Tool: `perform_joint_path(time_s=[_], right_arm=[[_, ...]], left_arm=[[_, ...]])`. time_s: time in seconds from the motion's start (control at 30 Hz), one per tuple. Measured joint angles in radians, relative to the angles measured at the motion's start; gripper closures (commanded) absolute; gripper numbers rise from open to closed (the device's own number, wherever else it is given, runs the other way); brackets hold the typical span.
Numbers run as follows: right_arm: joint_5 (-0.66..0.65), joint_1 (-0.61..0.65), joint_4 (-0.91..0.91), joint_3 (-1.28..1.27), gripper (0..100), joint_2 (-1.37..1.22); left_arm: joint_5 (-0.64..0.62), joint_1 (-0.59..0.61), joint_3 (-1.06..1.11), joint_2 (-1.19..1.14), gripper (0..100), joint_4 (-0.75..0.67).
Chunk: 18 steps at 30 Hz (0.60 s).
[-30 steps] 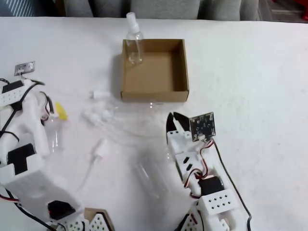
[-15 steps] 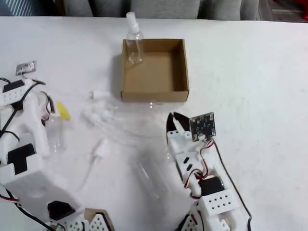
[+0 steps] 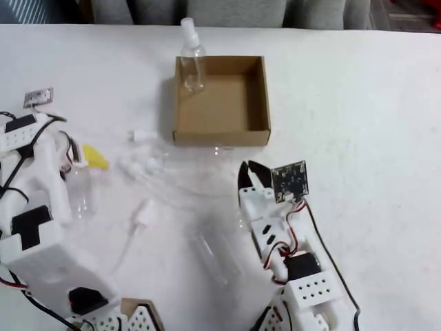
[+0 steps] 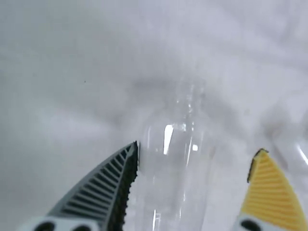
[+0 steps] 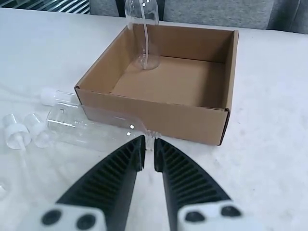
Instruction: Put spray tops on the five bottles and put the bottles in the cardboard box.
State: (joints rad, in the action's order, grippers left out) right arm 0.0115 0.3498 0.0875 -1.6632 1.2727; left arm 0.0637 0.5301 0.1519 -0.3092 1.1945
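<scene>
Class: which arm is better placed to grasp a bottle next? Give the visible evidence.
Left. The left gripper is open around a clear bottle, so it likely only needs to close. The right gripper is shut, pointing at a lying bottle by the cardboard box, not around it.

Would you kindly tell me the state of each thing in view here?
cardboard box: open-topped.
boxed bottle: upright inside, spray top on.
left claw: open, straddling an uncapped bottle.
right claw: shut, empty.
bottle by the box: lying on its side.
loose spray top: lying unattached.
</scene>
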Motion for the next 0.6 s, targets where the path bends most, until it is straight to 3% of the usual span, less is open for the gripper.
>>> perform_joint_path(time_s=[0.6], right_arm=[[0.0, 0.0, 0.0, 0.0, 98.4, 0.0]], left_arm=[[0.0, 0.002, -0.044, 0.0, 65, -0.009]])
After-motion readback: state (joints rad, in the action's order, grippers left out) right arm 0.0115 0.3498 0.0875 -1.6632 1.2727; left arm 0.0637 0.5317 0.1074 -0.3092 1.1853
